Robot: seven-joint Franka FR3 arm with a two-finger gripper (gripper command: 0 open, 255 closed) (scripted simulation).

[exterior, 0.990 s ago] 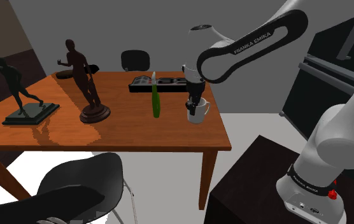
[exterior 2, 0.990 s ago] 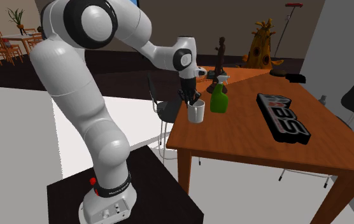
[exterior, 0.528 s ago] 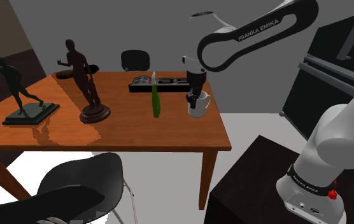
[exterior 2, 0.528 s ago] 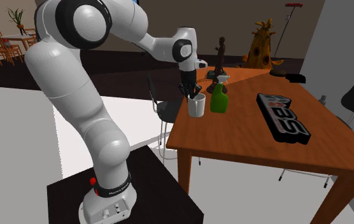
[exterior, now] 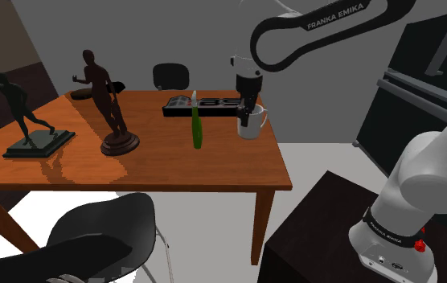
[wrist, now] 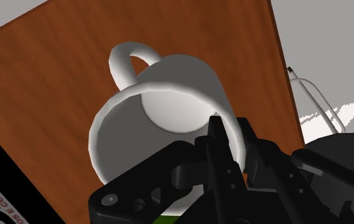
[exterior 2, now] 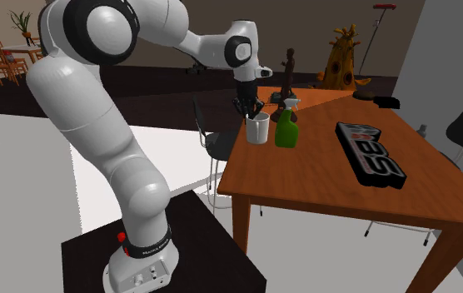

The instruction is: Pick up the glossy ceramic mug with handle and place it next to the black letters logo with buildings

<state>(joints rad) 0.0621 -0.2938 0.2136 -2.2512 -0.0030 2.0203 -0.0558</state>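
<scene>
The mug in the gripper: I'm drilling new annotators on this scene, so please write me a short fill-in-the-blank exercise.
The gripper clasps the white mug by its ___.
The spray bottle standing beside the mug is ___.
The logo lying on the brown table is ___.
Missing words: rim; green; black.

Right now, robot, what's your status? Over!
Gripper shut on white mug, at rim. Mug just above table. Green spray bottle close beside it, toward the logo.
</scene>
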